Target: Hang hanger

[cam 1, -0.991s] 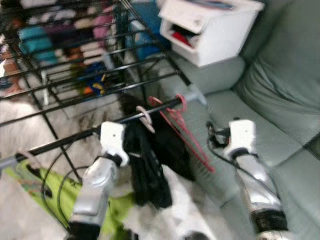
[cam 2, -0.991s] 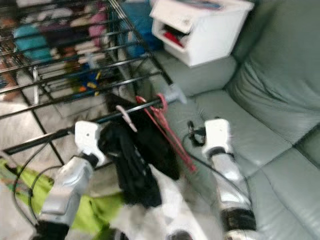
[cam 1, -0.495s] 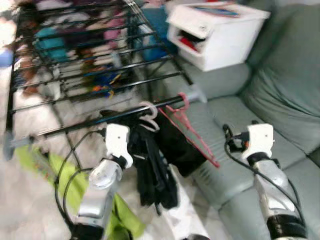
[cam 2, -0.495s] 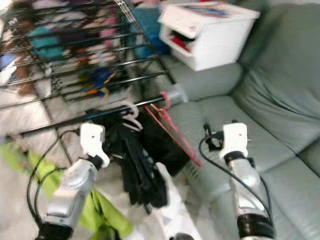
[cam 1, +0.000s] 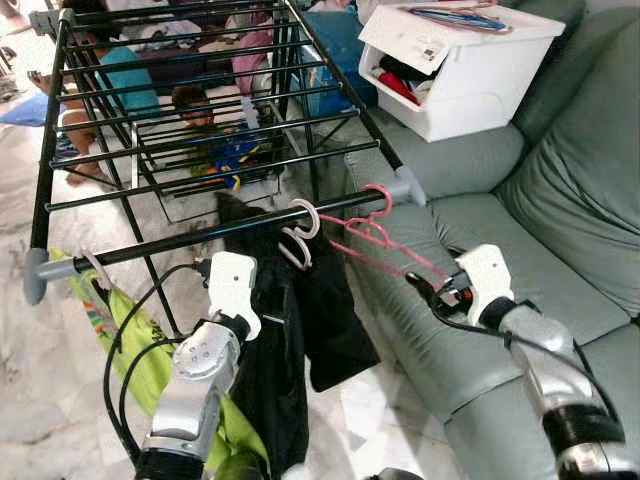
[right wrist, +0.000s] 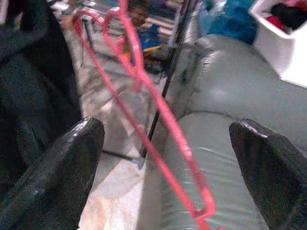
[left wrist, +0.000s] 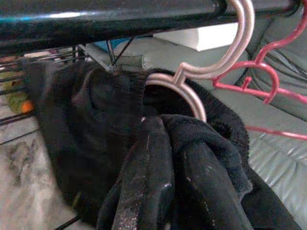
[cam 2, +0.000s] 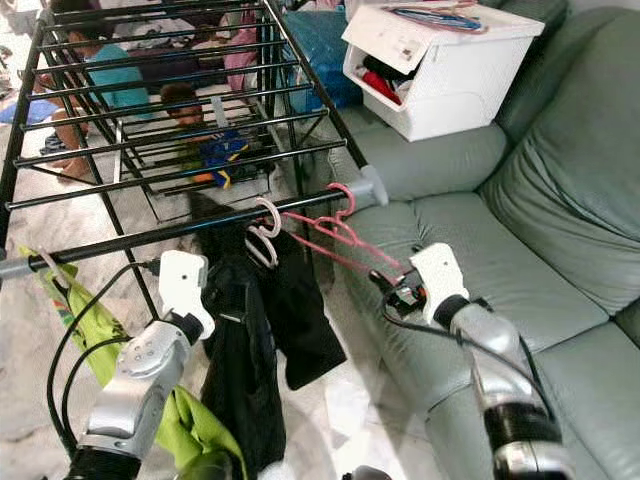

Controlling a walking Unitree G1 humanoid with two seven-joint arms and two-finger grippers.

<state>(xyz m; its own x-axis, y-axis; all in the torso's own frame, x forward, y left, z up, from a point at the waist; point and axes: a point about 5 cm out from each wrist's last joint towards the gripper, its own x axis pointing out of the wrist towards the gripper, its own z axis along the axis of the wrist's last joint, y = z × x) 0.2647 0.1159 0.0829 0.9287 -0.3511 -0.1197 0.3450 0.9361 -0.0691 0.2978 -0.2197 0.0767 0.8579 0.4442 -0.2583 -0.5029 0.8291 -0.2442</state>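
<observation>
a black drying rack stands beside a grey-green sofa, with a white storage bin on the sofa arm. the pink hanger has its hook over the rack's front bar, near the bar's grey end cap, and its frame slants out over the sofa seat. the right tool sits at the frame's low end with its black fingers spread wide, the pink wire passing between them untouched, so the hanger seems to bear on the bar alone. the left tool is pressed into a black garment hung from a pale hanger on the same bar, likely steadying it; whether it pinches the cloth is unclear. a green cloth droops nearby.
</observation>
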